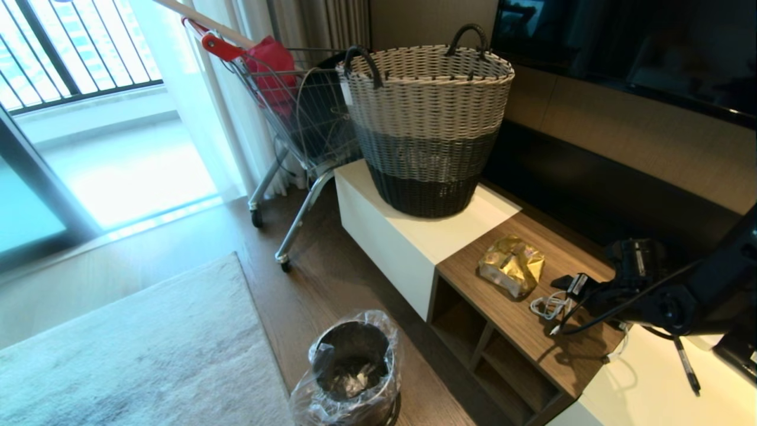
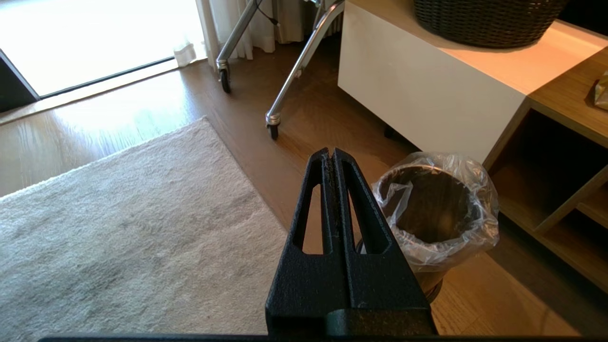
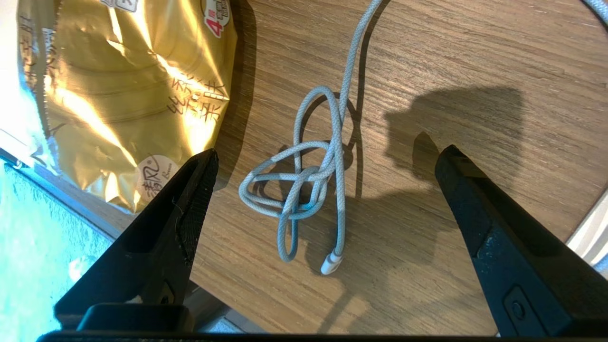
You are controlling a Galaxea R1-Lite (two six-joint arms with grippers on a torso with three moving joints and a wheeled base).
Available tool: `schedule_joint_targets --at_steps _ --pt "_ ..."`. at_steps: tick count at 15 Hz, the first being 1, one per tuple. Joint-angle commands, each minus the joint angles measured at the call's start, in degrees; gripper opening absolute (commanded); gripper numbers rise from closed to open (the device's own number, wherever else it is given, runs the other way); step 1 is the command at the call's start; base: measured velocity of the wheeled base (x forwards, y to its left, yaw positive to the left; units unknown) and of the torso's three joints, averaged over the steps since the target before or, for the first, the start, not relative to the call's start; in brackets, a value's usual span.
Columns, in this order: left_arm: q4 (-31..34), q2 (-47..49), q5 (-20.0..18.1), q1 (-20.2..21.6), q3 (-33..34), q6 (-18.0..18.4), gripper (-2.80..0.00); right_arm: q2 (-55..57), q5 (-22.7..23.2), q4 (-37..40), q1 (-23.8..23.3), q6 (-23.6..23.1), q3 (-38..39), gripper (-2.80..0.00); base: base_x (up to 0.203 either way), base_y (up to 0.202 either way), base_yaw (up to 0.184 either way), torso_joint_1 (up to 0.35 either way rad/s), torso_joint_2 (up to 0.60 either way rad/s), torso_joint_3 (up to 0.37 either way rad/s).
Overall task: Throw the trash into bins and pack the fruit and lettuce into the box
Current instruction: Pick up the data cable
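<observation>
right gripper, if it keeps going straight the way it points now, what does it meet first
Probably the tangled white cable: it lies on the wooden shelf top between the open fingers of the right gripper. The gold snack wrapper sits off to one side, past one finger. Depth is hard to judge.

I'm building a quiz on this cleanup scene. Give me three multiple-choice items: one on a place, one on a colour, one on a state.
1. Where does the snack wrapper lie?
A. on the wooden cabinet top
B. in the bin
C. on the rug

2. What colour is the wrapper?
A. blue
B. gold
C. red

3. How stands the right gripper?
A. shut on the wrapper
B. shut, empty
C. open

Key: 1 A, it rests on the wooden cabinet top beside a coiled cable; 2 B, shiny gold foil; 3 C, its fingers stand wide apart above the cable.
</observation>
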Motion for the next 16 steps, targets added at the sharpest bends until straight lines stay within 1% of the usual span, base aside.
schedule_joint_targets --at_steps 1,6,11,16 --pt "0.0 0.0 0.0 0.0 0.0 0.0 -2.8 1.5 0.0 -0.6 0.1 0.1 -0.4 0.0 0.0 0.0 0.0 0.0 0.0 0.0" --pt "0.0 0.0 0.0 0.0 0.0 -0.1 -2.8 3.2 0.0 -0.5 0.2 0.1 -2.5 0.0 0.0 0.0 0.0 0.0 0.0 0.0" --pt "0.0 0.0 0.0 0.0 0.0 0.0 -2.8 5.6 0.0 -0.3 1.8 0.1 -4.7 0.0 0.0 0.0 0.0 0.0 0.0 0.0" --pt "0.0 0.1 0.0 0.0 0.0 -0.1 -2.8 6.2 0.0 -0.1 2.2 0.1 -5.2 0.0 0.0 0.0 0.0 0.0 0.0 0.0"
